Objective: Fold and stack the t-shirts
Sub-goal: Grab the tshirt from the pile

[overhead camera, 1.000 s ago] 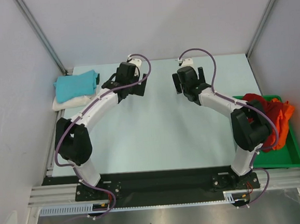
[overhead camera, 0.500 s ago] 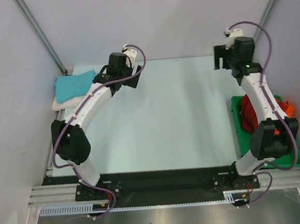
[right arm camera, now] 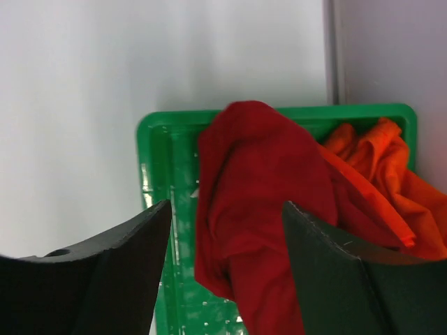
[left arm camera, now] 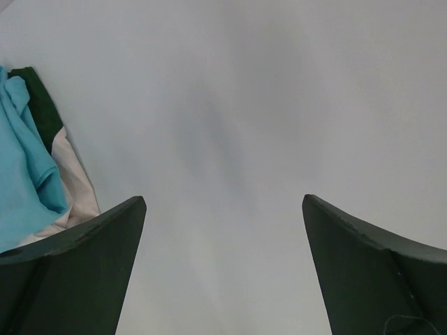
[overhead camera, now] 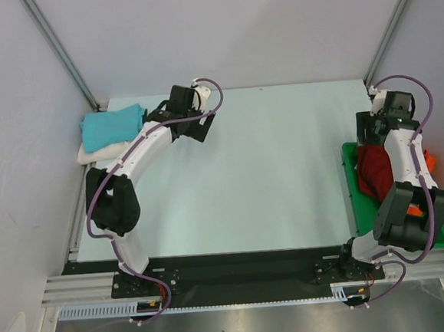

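Right wrist view: the dark red t-shirt (right arm camera: 258, 181) is heaped in the green tray (right arm camera: 157, 153). The left gripper (left arm camera: 223, 202) and right gripper (right arm camera: 225, 209) are spread wide

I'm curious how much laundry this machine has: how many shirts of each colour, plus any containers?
Turquoise t-shirt: 1
Cream t-shirt: 1
Dark red t-shirt: 1
Orange t-shirt: 1
Dark green t-shirt: 1
Green tray: 1
Total: 6

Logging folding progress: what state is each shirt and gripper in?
turquoise shirt: folded, top of stack
dark green shirt: in stack
cream shirt: bottom of stack
dark red shirt: crumpled in green tray
orange shirt: crumpled in green tray
left gripper: jaws open, empty
right gripper: jaws open, empty
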Available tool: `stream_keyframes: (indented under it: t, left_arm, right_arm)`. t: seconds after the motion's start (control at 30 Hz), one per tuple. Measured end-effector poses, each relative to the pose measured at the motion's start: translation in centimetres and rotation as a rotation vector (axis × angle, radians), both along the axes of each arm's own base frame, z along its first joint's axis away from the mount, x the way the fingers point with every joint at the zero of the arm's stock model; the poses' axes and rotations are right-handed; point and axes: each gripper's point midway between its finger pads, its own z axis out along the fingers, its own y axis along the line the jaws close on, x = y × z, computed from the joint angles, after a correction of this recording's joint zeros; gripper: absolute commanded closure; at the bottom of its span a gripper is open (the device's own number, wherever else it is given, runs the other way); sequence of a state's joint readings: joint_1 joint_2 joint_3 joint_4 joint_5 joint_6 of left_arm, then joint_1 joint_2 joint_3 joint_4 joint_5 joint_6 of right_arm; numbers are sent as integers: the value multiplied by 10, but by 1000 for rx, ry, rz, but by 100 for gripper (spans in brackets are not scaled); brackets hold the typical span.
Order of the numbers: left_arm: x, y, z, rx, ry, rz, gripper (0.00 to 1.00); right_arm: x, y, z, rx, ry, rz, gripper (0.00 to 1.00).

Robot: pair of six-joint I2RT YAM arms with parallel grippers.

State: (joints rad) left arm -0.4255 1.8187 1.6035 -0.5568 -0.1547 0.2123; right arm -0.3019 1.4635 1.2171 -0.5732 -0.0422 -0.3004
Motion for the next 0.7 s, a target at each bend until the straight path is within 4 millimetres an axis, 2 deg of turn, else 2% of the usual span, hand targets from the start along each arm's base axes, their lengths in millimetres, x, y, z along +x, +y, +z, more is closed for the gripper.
stream_keyframes:
  t: [0.07,0.17,0.33,0.57,0.7]
  left_arm:
    - [3,-1,-9,13,33,1,0]
    - [7,-5,-21,14,66,-1,0]
    - [2,-10,-37,-2,121,-10,0]
    - [0,-14,-43,-11,140,-22,2]
    - [-1,-16,-45,-23,148,-29,2]
  right_arm:
    - [-7,-12,-3,-11,15,-26,30]
    - [-9,-15,-6,-23,26,-21,29]
    - [-10,-21,-17,-62,64,-5,29]
    - [-11,-40,-43,-121,136,-24,30]
    - [-9,-50,-50,-149,149,-43,31]
